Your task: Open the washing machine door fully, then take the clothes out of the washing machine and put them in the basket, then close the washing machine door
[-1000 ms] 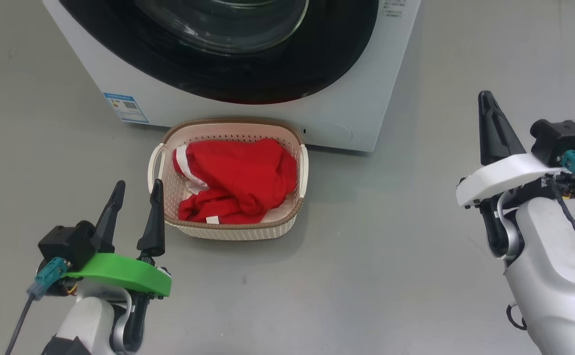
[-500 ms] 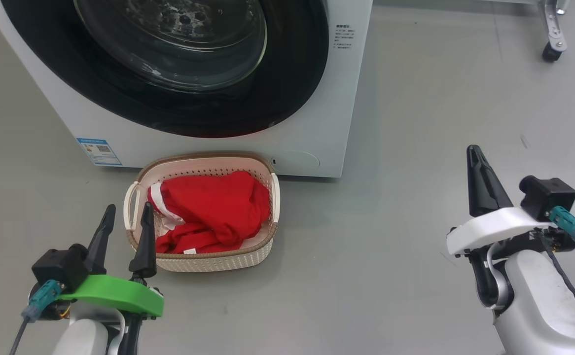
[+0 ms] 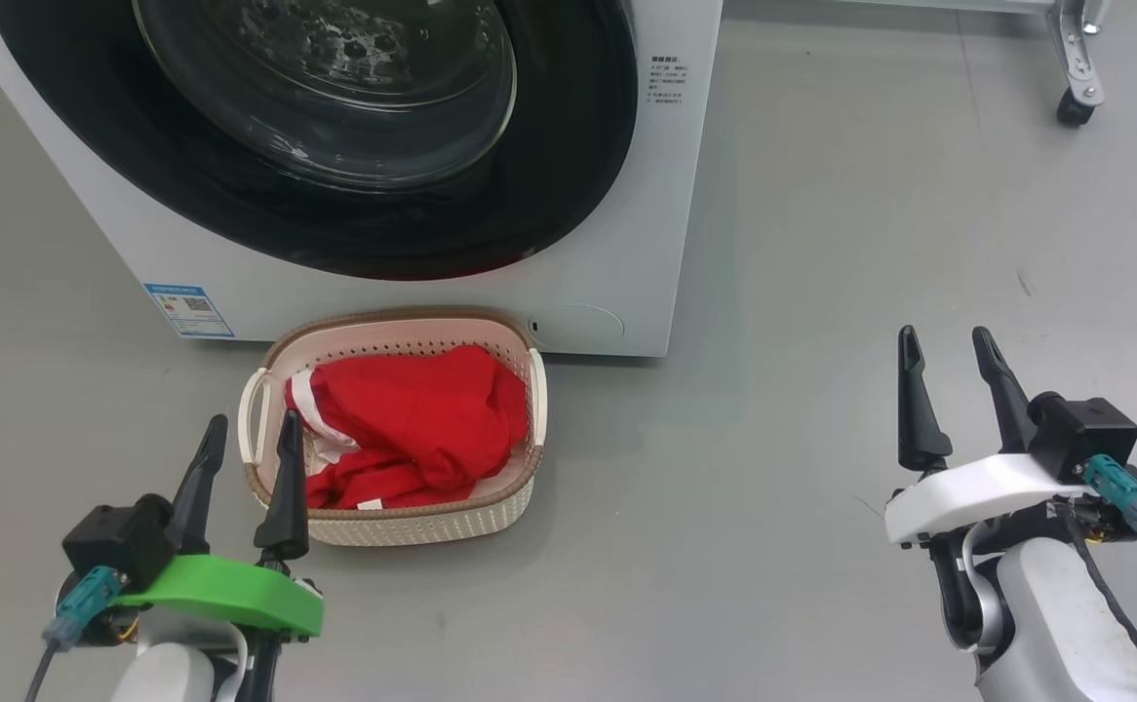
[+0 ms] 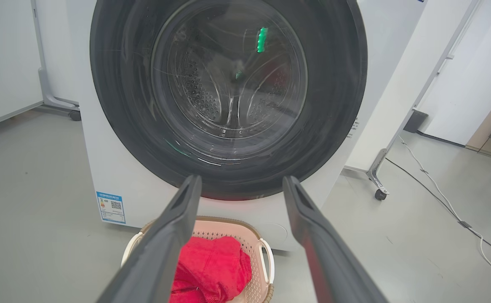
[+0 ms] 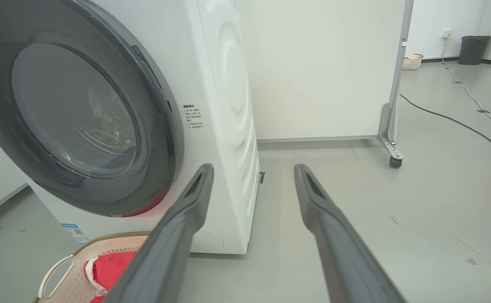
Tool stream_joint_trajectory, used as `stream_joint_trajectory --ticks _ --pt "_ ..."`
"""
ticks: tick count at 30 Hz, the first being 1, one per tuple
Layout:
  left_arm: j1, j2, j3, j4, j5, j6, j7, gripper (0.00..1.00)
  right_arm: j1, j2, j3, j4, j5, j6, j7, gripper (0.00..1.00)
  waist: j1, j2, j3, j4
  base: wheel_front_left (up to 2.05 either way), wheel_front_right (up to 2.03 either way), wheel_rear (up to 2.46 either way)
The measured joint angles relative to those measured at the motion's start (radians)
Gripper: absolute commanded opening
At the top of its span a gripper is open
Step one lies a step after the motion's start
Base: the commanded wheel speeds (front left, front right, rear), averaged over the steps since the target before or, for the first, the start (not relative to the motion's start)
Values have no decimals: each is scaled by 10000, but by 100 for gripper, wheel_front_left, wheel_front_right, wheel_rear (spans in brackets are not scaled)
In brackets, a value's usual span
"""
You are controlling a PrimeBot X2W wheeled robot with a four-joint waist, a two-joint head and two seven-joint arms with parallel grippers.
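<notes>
The white washing machine (image 3: 627, 244) stands ahead with its round black-rimmed door (image 3: 568, 146) shut flat against its front; the door (image 4: 334, 84) and the steel drum behind its glass show in the left wrist view. Red clothes (image 3: 412, 419) with white trim lie in the cream basket (image 3: 432, 522) on the floor just below the door. My left gripper (image 3: 249, 431) is open, empty, at the basket's near left corner. My right gripper (image 3: 944, 346) is open and empty over bare floor, well right of the machine. The door (image 5: 161, 126) also appears in the right wrist view.
Grey floor spreads to the right of the machine. A wheeled frame leg with a caster (image 3: 1074, 105) stands at the far right. Cables (image 4: 439, 198) run across the floor there. A white panel wall (image 5: 321, 67) stands behind the machine, with a dark bin (image 5: 473, 49) far off.
My right gripper has opened from shut. The head camera tilted up, so more of the machine front and door shows. Basket and clothes stay put.
</notes>
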Motion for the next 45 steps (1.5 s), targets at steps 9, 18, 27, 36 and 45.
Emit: stream_joint_trajectory --ticks 9,18,27,36,45 --pt "129 -52 29 10 13 0 0 100 199 31 -144 -215 -113 25 -2 100 0 0 -100 -10 0 0 0" --pt "183 -81 -94 4 63 0 0 100 436 117 -257 -303 -267 96 -2 100 0 0 -160 -29 0 0 0" --pt "237 -81 -433 -58 2 0 0 100 584 219 -330 -380 -439 178 -2 100 0 0 -171 -50 0 0 0" --pt "283 -81 -374 -96 -282 0 0 100 625 286 -403 -418 -537 194 0 100 0 0 -157 -62 0 0 0" --pt "369 -125 -535 -215 -560 2 46 0 738 380 -445 -245 -571 267 2 0 0 0 -170 -58 0 0 0"
